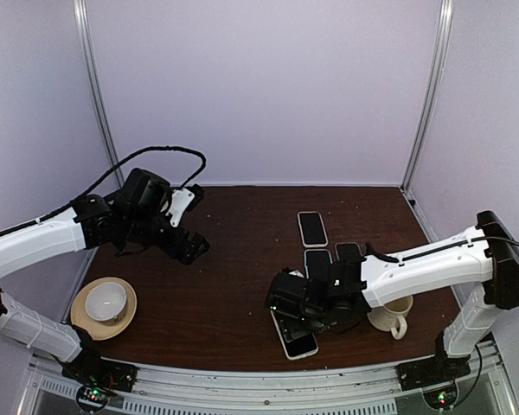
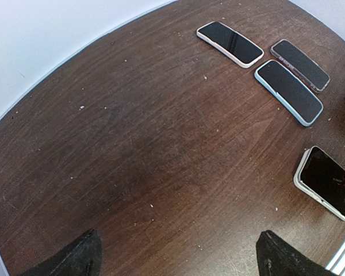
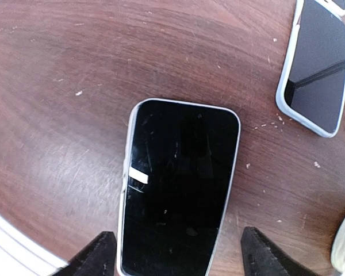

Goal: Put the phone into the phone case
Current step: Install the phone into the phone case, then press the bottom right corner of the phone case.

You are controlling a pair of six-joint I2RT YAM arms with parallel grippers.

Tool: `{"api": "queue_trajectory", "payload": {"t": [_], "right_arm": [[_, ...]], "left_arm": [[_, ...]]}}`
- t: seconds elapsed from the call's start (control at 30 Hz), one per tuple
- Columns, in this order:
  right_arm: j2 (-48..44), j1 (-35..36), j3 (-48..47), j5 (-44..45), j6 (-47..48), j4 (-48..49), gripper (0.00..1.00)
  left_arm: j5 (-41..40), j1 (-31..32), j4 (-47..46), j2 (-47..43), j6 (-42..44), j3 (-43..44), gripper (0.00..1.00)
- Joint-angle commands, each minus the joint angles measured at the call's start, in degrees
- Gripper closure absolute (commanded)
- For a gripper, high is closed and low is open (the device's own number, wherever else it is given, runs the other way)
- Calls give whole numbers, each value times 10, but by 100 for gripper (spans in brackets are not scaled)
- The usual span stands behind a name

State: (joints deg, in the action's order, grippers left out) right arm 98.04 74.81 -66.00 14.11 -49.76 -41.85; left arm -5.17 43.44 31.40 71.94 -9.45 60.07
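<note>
A black-screened phone (image 3: pixel 178 190) lies screen up inside a white case rim near the table's front edge; it also shows in the top view (image 1: pixel 297 339) and the left wrist view (image 2: pixel 329 183). My right gripper (image 3: pixel 179 256) is open and hovers just above the phone's near end, one finger (image 3: pixel 95 256) on each side, not touching it. In the top view the right gripper (image 1: pixel 292 316) sits over the phone. My left gripper (image 1: pixel 195 248) is open and empty above bare table at the left, its fingertips (image 2: pixel 75 259) wide apart.
Three other cased phones lie at the back right: white (image 1: pixel 311 227), blue (image 1: pixel 317 259) and clear (image 1: pixel 348 252). A white mug (image 1: pixel 391 316) stands right of the right gripper. A cup on a saucer (image 1: pixel 104 303) sits at the front left.
</note>
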Motion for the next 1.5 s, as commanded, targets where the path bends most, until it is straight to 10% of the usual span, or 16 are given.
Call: {"api": "queue_trajectory", "payload": {"t": [0.0,0.43,1.0,1.17,1.27,1.47], "right_arm": [[-24,-2,26,-17,-11,-27,33],[-6,1,82,-73,-52,5,84],[43,23,99,-97,-71,-16,94],[33,22,-8,-47,-26,-104,69],[39,22,-73,-22,-17,-139,4],[56,18,-93,-34,-36,-124,1]], "left_arm": [[-2,-5,-20,-8,7,-5,2],[1,-5,-20,-4,7,-5,3],[-3,-5,-20,-9,11,-5,3],[-3,-5,-21,-10,11,-5,2],[-1,-5,-21,-10,11,-5,2],[-1,-5,-21,-9,13,-5,2]]}}
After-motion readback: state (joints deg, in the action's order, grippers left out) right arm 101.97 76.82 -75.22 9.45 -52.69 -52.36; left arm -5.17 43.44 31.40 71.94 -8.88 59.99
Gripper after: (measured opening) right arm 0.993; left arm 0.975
